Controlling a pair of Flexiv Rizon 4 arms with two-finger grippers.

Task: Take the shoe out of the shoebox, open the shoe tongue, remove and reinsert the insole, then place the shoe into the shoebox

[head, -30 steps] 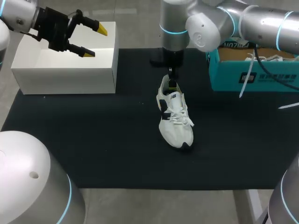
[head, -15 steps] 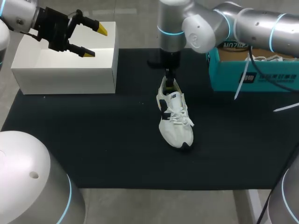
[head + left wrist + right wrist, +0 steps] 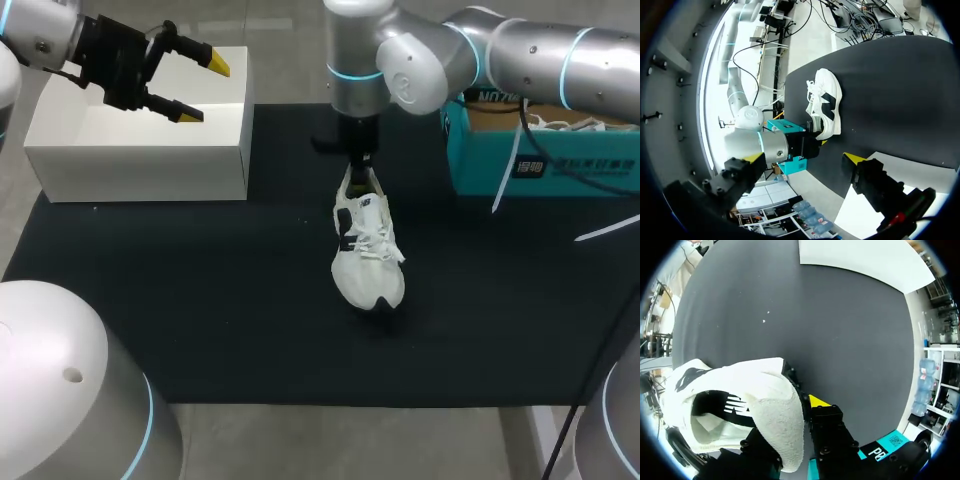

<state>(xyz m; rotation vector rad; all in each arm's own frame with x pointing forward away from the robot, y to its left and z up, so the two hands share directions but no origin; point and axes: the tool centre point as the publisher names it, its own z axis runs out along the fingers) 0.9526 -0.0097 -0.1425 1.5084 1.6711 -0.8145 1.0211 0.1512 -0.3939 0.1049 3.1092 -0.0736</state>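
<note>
Bright, even light from above. The shoe (image 3: 367,250) throws a small soft shadow on the black mat (image 3: 200,300). The white box (image 3: 150,150) glares, nearly washed out.

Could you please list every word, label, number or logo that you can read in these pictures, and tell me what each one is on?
On the front wall of the shoebox: a white logo and characters, too small to read.
On the top edge of the shoebox: dark print, partly hidden, unreadable.
On the side of the shoe: a dark logo, no readable words.
On the white box: no print shows.
</note>
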